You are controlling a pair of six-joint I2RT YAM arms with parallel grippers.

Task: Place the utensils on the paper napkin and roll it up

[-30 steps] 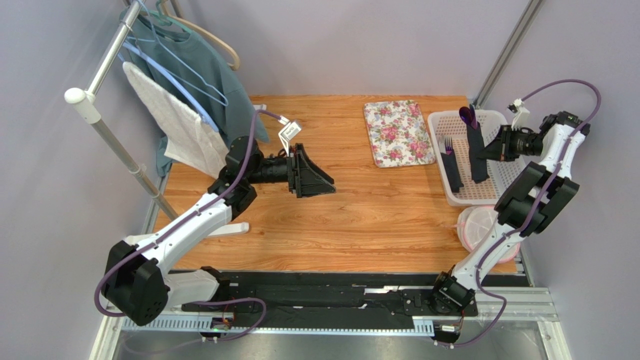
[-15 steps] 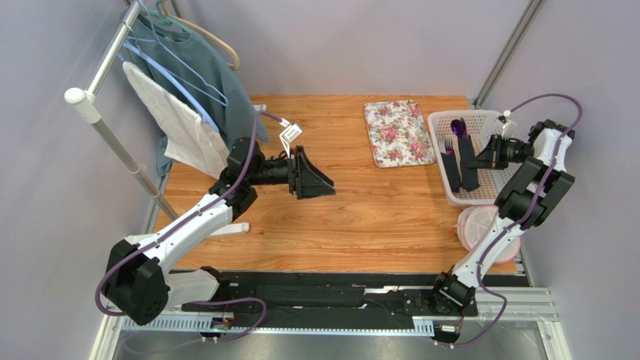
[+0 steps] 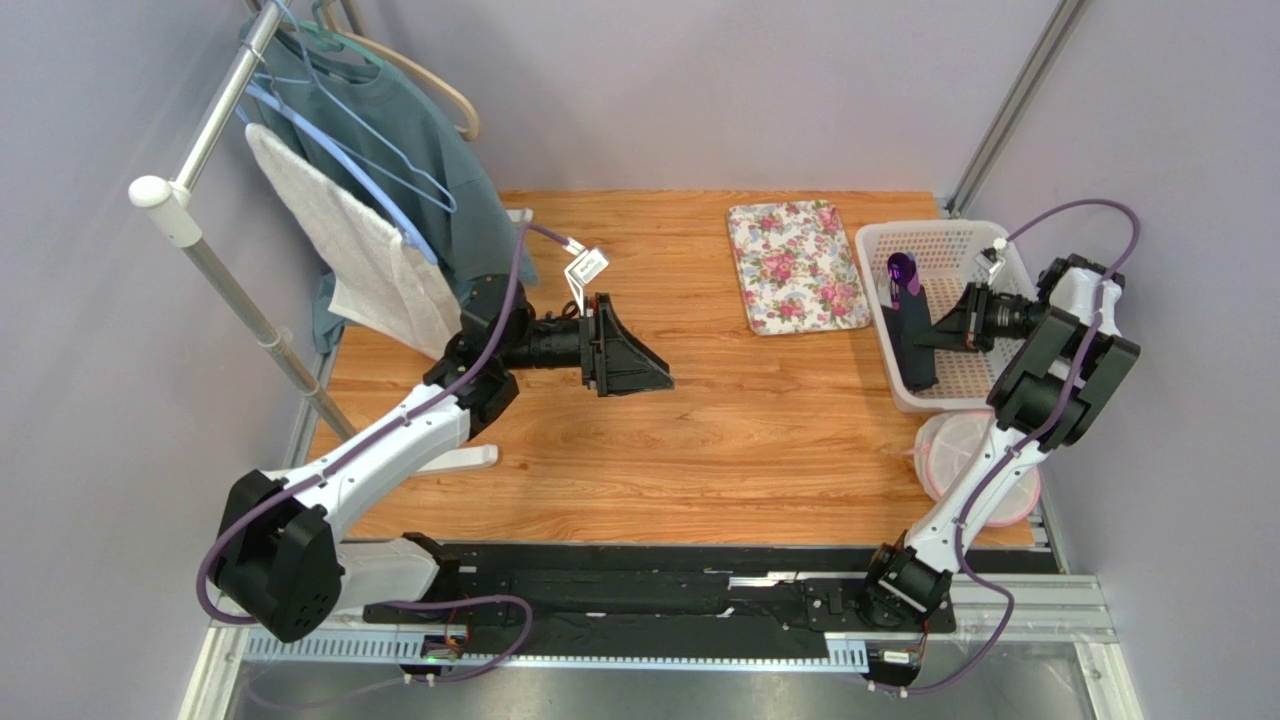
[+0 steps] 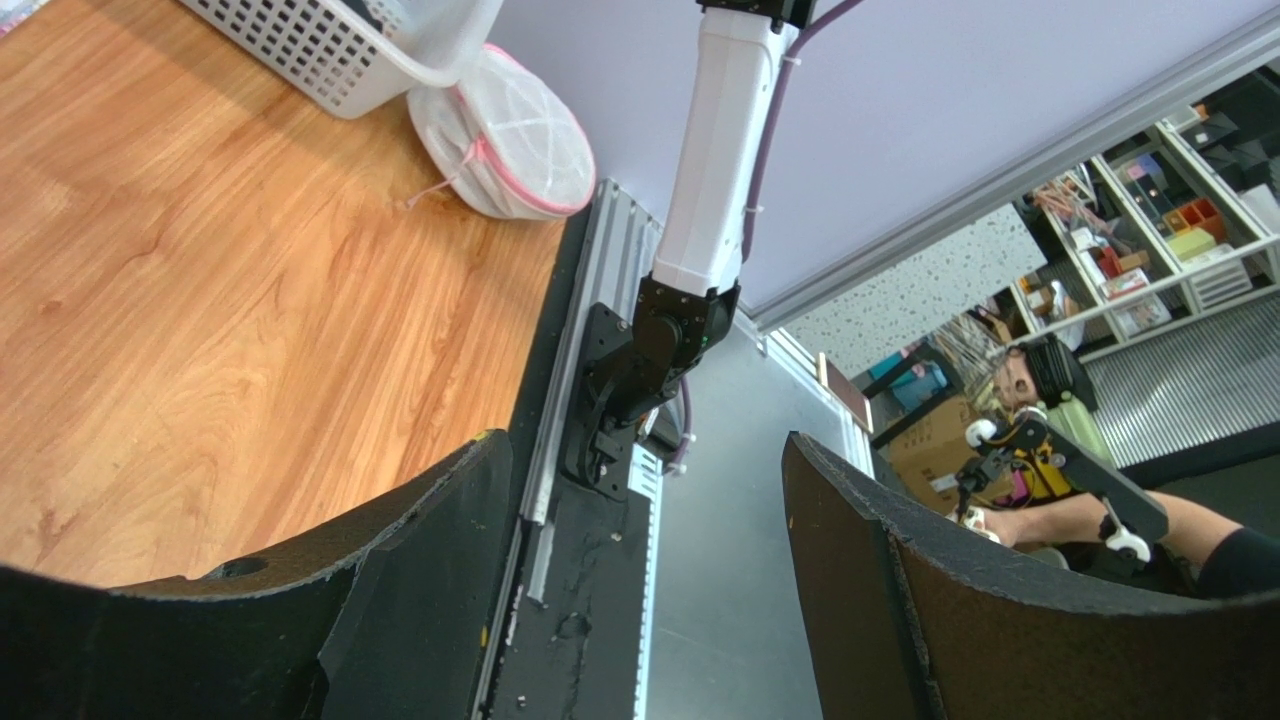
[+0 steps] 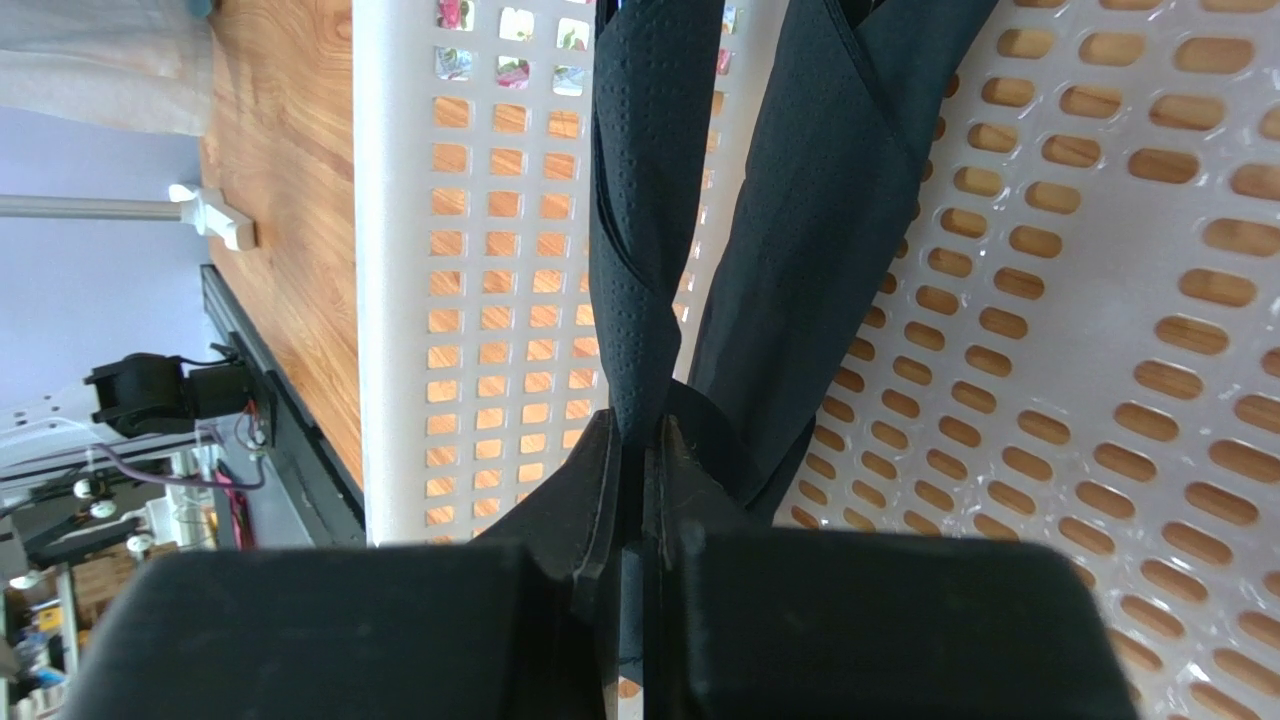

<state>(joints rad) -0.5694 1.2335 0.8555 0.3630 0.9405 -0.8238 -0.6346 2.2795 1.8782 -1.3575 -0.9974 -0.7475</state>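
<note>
Pincer on my left [image 4: 646, 495] hangs spread and empty above the wooden desk [image 3: 751, 435], with grey walls around and a clothes rack [image 3: 226, 285] at its left edge. Over the white basket [image 3: 962, 240] at the right, my right pincer [image 5: 643, 435] pinches a rolled black paper napkin [image 5: 649, 225], with a purple utensil [image 3: 902, 272] poking out of its top.

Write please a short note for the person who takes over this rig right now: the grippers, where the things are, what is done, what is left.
Left gripper: open and empty, held above the table, left of the middle.
Right gripper: shut on a rolled black napkin inside the white basket.
Things: a second black roll lies beside it in the basket; a purple utensil sticks out at the rolls' far end. No unrolled napkin shows on the table.
Done: both napkins look rolled already.
Left: I cannot tell whether the held roll is going in or coming out; check first.
</note>
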